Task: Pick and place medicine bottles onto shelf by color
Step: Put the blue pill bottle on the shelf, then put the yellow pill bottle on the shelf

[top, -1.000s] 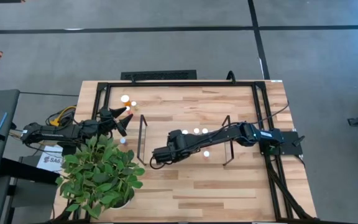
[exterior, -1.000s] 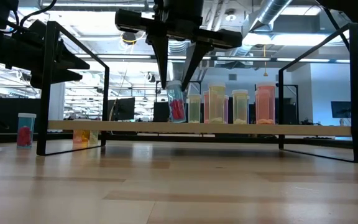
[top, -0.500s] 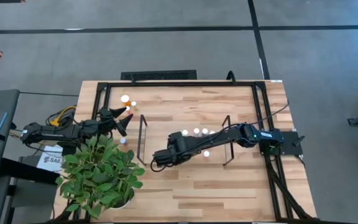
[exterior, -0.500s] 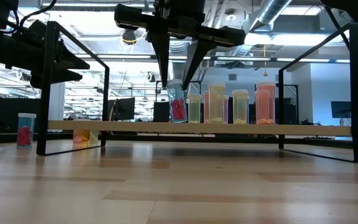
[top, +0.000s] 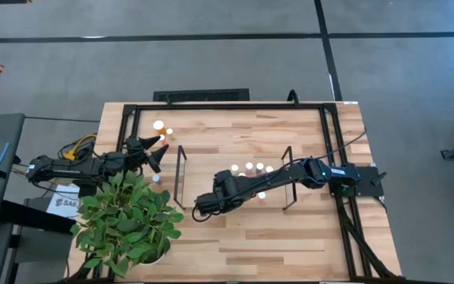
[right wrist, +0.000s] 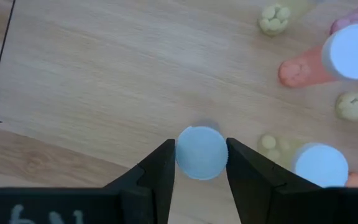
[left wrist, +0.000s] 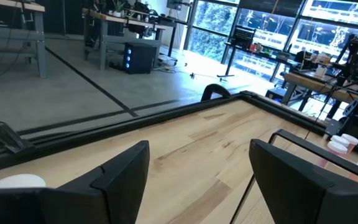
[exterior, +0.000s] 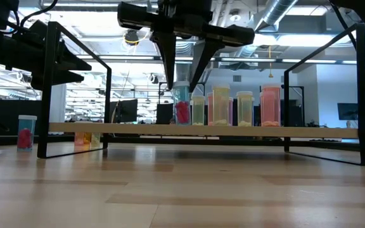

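While left fingers [left wrist: 197, 180] gape, right fingers [right wrist: 201, 168] clamp a blue bottle [exterior: 181, 109] on the shelf [exterior: 201, 130].

There are seven medicine bottles [exterior: 222, 106] on the shelf [exterior: 201, 130]: one with red inside, three yellowish ones, two pinkish and one purple. Off the shelf, four more stand on the table [top: 235, 237], one blue with red [exterior: 25, 132] inside, one pinkish, one orange and one yellowish. There are two robot arms, one green plant [top: 128, 221] and one shelf with two black wire ends.
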`<state>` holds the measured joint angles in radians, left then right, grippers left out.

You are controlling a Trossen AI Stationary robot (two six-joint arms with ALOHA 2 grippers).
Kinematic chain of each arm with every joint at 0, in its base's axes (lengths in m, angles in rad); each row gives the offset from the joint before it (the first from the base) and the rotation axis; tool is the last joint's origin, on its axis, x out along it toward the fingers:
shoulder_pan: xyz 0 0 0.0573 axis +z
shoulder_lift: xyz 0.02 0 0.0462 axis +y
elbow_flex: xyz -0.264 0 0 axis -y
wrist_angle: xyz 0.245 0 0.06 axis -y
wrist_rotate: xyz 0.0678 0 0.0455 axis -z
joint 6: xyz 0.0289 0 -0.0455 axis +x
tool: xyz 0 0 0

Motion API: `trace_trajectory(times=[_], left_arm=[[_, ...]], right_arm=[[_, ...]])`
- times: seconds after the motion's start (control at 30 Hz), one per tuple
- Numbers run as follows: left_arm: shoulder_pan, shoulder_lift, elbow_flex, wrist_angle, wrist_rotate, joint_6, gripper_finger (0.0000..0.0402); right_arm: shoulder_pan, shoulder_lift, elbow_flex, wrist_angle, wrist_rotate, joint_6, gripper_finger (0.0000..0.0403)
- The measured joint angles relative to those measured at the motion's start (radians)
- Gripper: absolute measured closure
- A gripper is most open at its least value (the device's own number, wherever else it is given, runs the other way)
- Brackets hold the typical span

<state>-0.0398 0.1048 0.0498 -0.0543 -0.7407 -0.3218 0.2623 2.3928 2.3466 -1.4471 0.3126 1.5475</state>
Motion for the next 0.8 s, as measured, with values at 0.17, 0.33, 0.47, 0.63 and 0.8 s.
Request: trace_trajectory(times=[0.17, 0.33, 0.47, 0.63, 0.8], left_arm=[[0.0, 0.0, 0.0, 0.0, 0.0, 0.0, 0.0137], [0.0, 0.0, 0.0, 0.0, 0.0, 0.0, 0.0137], [0.0, 0.0, 0.0, 0.0, 0.0, 0.0, 0.0137], [0.0, 0.0, 0.0, 0.0, 0.0, 0.0, 0.0137], [0.0, 0.0, 0.0, 0.0, 0.0, 0.0, 0.0137]], right_arm=[[-0.001, 0.001, 0.0, -0.015, 0.001, 0.007, 0.0245], [-0.001, 0.002, 0.0, -0.034, 0.001, 0.008, 0.0239], [-0.001, 0.002, 0.0, -0.034, 0.001, 0.008, 0.0212], [-0.003, 0.002, 0.0, -0.034, 0.002, 0.008, 0.0169], [-0.003, 0.0, 0.0, -0.053, 0.002, 0.008, 0.0151]])
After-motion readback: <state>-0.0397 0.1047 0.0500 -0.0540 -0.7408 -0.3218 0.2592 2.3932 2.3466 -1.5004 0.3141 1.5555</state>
